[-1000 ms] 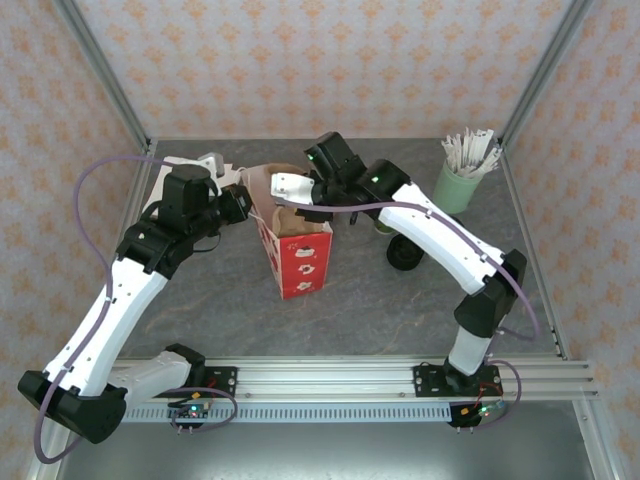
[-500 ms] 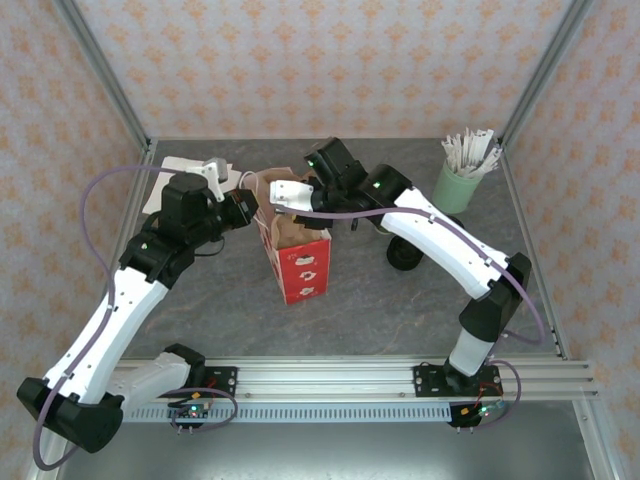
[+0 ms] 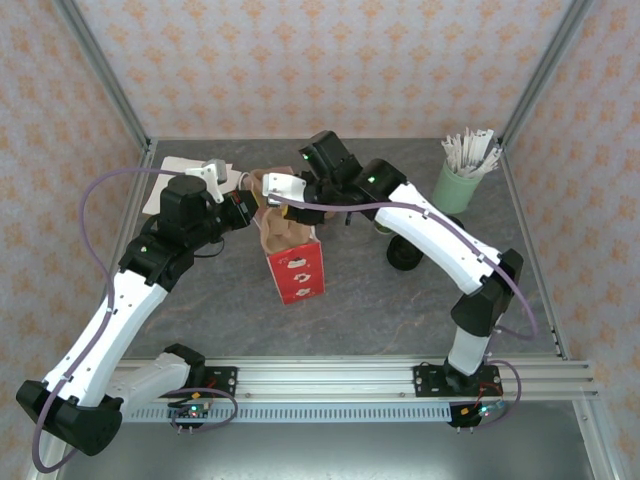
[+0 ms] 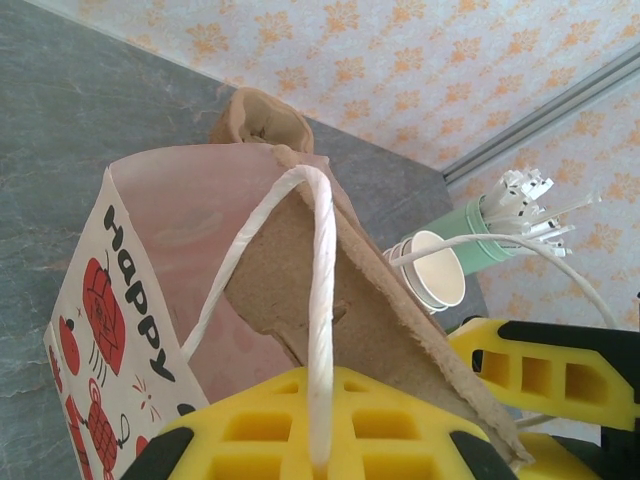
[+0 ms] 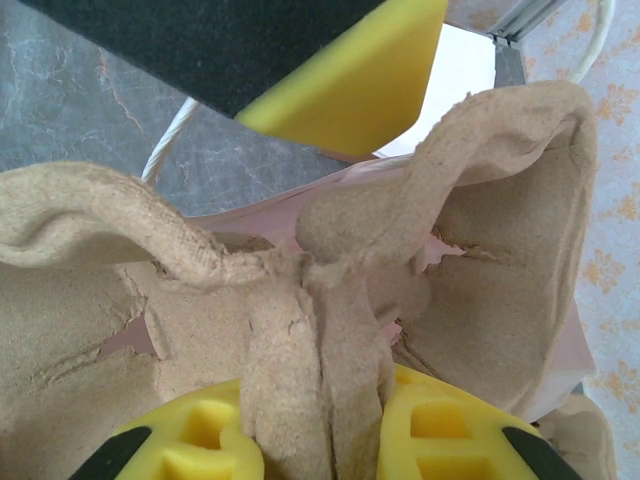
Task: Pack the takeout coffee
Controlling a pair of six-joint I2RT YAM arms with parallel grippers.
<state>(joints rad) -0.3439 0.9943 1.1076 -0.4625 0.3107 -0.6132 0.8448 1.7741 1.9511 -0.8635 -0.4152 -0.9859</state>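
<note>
Coffee cup (image 3: pixel 384 227) mostly behind R arm (image 3: pixel 440 236)

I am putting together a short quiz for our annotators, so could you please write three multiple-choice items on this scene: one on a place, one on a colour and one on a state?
1. Where on the table does the mint cup of white sticks stand?
A. far right corner
B. near left corner
C. inside the bag

2. What colour are the printed figures on the paper bag?
A. blue
B. red
C. green

3. How do the left gripper and right gripper stand?
A. both open above the table
B. left shut on the bag's white handle, right shut on the pulp carrier
C. both shut on a black lid

Answers:
1 A, the top view shows it at the far right.
2 B, the left wrist view shows red figures.
3 B, each wrist view shows the clamp.
</note>
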